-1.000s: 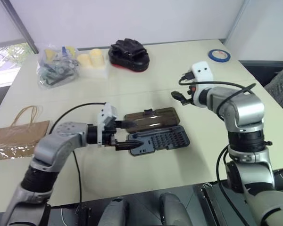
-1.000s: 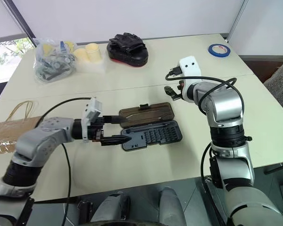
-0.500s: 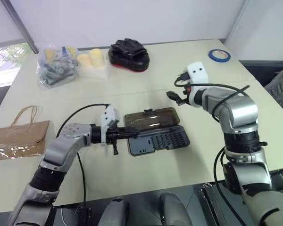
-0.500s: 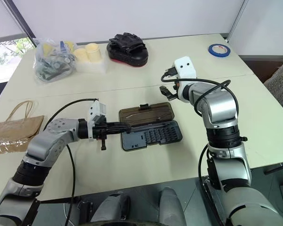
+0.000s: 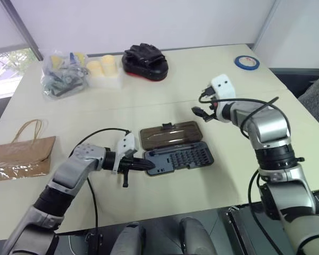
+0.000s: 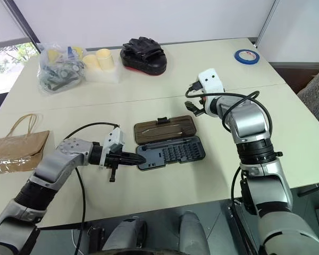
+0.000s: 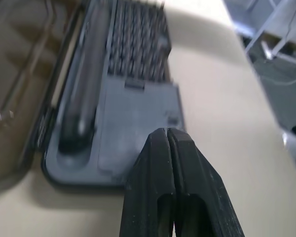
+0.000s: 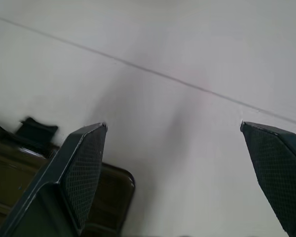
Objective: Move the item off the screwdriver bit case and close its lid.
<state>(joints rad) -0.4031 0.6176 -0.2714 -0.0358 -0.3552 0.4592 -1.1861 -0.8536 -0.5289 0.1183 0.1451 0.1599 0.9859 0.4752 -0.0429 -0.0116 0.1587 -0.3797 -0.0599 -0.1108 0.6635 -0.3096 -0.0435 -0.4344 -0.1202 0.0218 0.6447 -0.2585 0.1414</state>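
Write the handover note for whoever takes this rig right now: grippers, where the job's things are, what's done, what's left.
Left gripper: shut, empty, tips at the near left edge of the screwdriver bit case.
Right gripper: open, empty, hovering over the table just past the far right corner of the lid.
Paper bag: flat on the table at its left edge, well clear of the case. That step is done.
Case: open in the middle of the table, lid folded back flat behind the tray of bits.
Left: swing the lid over the tray and press it shut.
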